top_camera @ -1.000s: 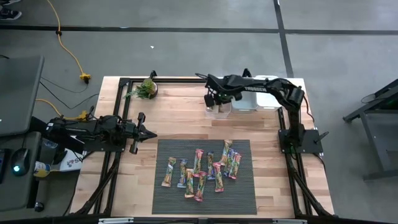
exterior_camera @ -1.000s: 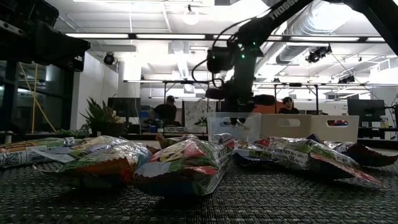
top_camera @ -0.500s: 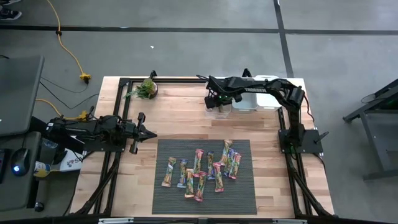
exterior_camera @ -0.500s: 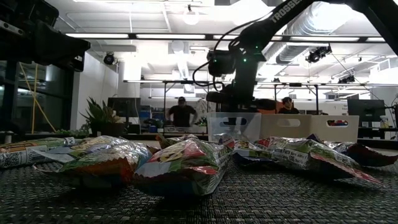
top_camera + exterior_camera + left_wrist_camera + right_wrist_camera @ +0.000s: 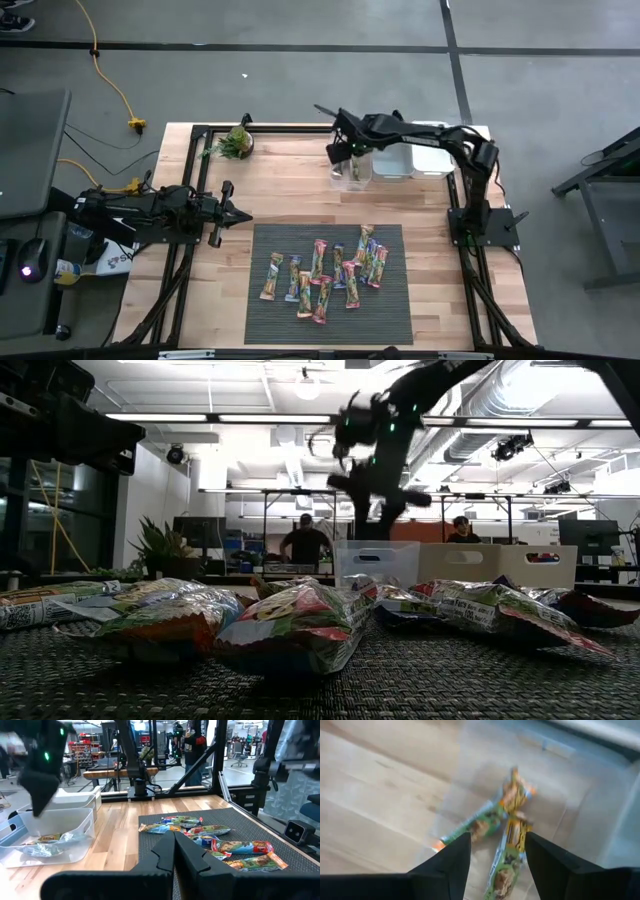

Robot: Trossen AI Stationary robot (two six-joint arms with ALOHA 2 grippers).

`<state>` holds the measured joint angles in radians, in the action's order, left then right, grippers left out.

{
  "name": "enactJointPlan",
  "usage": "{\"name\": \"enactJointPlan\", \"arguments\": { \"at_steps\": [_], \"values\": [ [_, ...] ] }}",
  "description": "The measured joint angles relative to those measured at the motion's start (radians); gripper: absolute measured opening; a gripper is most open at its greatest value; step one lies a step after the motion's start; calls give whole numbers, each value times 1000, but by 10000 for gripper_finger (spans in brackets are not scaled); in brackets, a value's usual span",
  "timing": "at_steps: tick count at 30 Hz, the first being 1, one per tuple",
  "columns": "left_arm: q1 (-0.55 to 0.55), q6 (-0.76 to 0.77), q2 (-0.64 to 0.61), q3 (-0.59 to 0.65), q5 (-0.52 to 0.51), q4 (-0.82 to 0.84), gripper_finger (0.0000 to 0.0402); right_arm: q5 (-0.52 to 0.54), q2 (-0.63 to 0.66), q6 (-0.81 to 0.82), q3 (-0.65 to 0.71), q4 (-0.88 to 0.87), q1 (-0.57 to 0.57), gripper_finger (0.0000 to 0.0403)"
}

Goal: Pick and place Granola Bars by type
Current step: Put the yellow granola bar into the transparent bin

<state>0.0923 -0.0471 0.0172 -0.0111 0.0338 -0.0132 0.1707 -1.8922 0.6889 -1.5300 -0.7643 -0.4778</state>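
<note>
Bars (image 5: 325,267) are light, slim and foil-wrapped: slick, crinkly, soft enough to deform under a hard pinch. We'd take each across the narrow width near mid-length, not by the crimped ends, which fold and slip. About ten are left clustered on the dark mat (image 5: 265,322), several touching or overlapping, so we should pick off the edge of the pile first.

Right gripper (image 5: 343,152) hangs above the clear bin (image 5: 356,176) at the far side of the table, jaws apart and holding nothing. The right wrist view shows two green/orange bars (image 5: 509,833) lying loose in the bin between the fingers (image 5: 451,861). A white bin (image 5: 398,162) sits just beside it.

Left gripper (image 5: 238,214) is parked at the left table edge, jaws closed, empty.

Versus a second ago, the right gripper was down at the bin with jaws nearly shut. Now it has lifted clear and opened, so the bar is released. The mat pile and the left arm are unchanged. The plant (image 5: 238,142) hasn't moved either.
</note>
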Motion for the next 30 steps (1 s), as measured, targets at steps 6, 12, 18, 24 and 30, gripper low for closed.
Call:
{"name": "enactJointPlan", "arguments": {
  "at_steps": [6, 12, 18, 24, 30],
  "values": [
    [0, 0, 0, 0, 0, 0, 1, -14, 135, -70, -28, 19, 3, 174],
    [0, 0, 0, 0, 0, 0, 1, -136, 287, -91, -29, 60, 28, 173],
    [0, 0, 0, 0, 0, 0, 1, -245, 384, -110, -29, 99, 133, 173],
    [0, 0, 0, 0, 0, 0, 1, -357, 415, -91, -29, 116, 268, 174],
    [0, 0, 0, 0, 0, 0, 1, -426, 404, -199, -28, 115, 403, 170]
  ]
}}
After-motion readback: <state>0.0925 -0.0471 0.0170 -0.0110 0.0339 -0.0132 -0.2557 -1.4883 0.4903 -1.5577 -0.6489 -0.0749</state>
